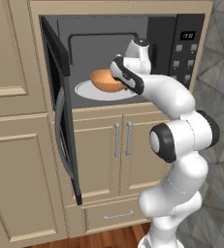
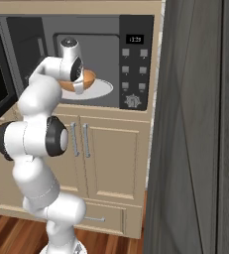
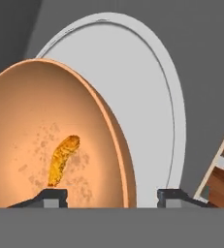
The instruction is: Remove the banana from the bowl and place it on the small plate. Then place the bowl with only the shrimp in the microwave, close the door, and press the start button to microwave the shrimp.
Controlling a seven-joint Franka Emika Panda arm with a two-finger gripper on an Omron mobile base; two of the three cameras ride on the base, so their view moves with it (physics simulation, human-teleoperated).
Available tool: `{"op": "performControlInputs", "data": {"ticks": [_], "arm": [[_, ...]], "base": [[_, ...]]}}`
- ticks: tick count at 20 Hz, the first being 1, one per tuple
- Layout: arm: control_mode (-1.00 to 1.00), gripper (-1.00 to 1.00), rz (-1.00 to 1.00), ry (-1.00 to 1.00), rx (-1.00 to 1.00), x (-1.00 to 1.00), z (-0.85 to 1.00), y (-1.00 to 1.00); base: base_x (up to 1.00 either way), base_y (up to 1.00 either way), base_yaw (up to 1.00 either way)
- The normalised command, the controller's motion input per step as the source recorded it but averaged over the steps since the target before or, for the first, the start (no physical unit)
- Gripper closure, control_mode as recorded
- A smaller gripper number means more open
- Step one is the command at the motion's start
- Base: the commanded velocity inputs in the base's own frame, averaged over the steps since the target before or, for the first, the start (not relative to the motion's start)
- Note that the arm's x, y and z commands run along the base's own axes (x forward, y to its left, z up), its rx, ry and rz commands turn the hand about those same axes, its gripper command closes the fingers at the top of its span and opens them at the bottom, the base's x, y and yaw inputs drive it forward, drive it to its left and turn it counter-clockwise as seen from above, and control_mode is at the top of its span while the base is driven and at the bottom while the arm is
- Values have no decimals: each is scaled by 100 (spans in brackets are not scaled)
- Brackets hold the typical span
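The gripper point(image 3: 112, 196) stands with its tips apart astride the bowl point(image 3: 40, 121) rim – one tip inside, one outside. The bowl, shrimp point(image 3: 62, 160) within, sits on the white tray point(image 3: 152, 97) inside the microwave point(image 1: 181, 43). Withdraw straight back – nudging the rim would likely tip it.

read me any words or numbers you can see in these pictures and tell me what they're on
Microwave digital display: lit digits, too blurred to read for certain.
Buttons on the panel under the display: no readable marks.
Bowl, white tray, cabinet doors: no text.
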Motion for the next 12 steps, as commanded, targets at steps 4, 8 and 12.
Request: {"op": "performControlInputs", "data": {"ticks": [4,8,12], "arm": [[-100,-100,0,-31,1,-82,31,-10],[-100,-100,0,-34,2,-100,18,-18],[-100,-100,0,-27,2,-100,-32,-29]], "base": [[0,0,0],[0,0,0],[0,0,0]]}}
